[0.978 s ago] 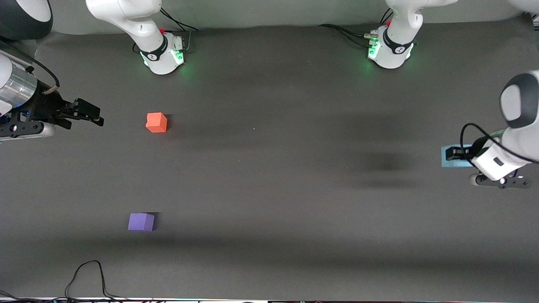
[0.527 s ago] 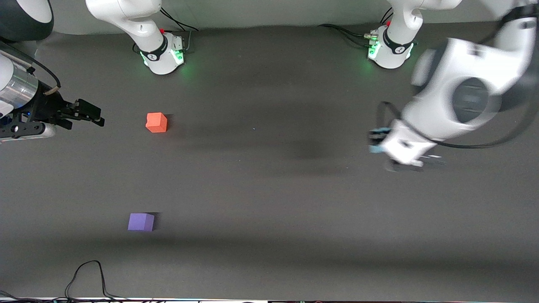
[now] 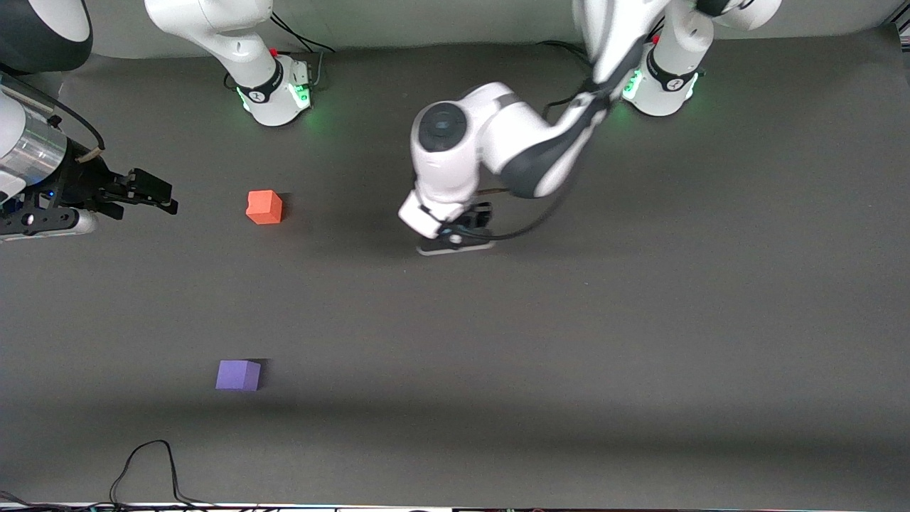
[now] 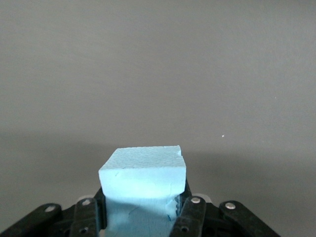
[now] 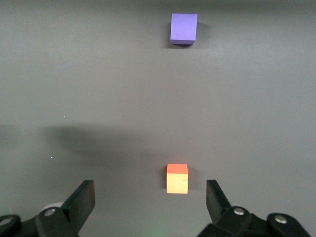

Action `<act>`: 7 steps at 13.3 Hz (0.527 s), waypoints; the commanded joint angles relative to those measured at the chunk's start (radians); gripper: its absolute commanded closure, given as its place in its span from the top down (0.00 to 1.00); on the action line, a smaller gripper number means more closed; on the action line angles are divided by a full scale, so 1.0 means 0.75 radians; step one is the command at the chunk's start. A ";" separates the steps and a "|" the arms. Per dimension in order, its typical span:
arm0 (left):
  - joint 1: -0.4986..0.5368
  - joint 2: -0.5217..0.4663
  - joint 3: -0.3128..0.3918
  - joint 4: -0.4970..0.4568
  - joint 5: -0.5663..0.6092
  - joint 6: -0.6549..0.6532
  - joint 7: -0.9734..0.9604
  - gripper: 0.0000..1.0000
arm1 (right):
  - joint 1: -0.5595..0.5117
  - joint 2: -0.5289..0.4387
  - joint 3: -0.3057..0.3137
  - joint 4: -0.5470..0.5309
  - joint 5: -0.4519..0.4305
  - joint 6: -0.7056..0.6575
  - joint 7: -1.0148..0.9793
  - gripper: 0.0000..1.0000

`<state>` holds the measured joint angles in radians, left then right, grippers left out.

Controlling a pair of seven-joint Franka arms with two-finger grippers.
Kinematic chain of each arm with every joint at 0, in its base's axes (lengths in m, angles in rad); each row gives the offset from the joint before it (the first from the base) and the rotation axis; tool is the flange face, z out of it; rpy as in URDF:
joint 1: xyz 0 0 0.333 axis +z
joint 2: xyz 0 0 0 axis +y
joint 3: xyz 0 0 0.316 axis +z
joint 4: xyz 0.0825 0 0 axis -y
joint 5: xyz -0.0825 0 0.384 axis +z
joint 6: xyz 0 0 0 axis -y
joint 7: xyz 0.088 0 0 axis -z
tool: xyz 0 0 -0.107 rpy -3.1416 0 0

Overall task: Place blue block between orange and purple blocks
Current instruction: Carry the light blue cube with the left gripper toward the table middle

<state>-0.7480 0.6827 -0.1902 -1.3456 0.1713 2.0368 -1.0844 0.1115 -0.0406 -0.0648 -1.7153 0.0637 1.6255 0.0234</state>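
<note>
The left gripper pinches the blue block over bare table near the middle. The orange block lies toward the right arm's end, with the purple block at about its 6 o'clock, nearer the front camera, well apart. Nothing stands between them. The right gripper waits, fingers spread, beside the orange block.

I can't read any text, label, brand, number or sign in these views. My arms' bases show small dark marks on their collars, too small to make out; blocks and worktop are unmarked.
</note>
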 commanded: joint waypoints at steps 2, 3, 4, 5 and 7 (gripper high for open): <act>-0.080 0.200 0.024 0.080 0.131 0.102 -0.117 0.31 | 0.013 -0.003 -0.012 -0.006 -0.005 -0.001 -0.025 1.00; -0.085 0.225 0.027 0.080 0.136 0.123 -0.119 0.31 | 0.013 -0.003 -0.012 -0.006 -0.005 -0.001 -0.025 1.00; -0.085 0.251 0.027 0.078 0.136 0.162 -0.119 0.31 | 0.013 -0.001 -0.012 -0.006 -0.005 -0.001 -0.025 1.00; -0.087 0.274 0.031 0.078 0.136 0.194 -0.127 0.31 | 0.013 -0.003 -0.012 -0.004 -0.005 -0.001 -0.025 1.00; -0.085 0.288 0.031 0.078 0.154 0.221 -0.131 0.35 | 0.013 -0.003 -0.012 -0.006 -0.005 -0.001 -0.025 1.00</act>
<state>-0.8009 0.8792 -0.1748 -1.3235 0.2563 2.1957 -1.1564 0.1116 -0.0386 -0.0648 -1.7159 0.0637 1.6256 0.0234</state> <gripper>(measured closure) 0.458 0.000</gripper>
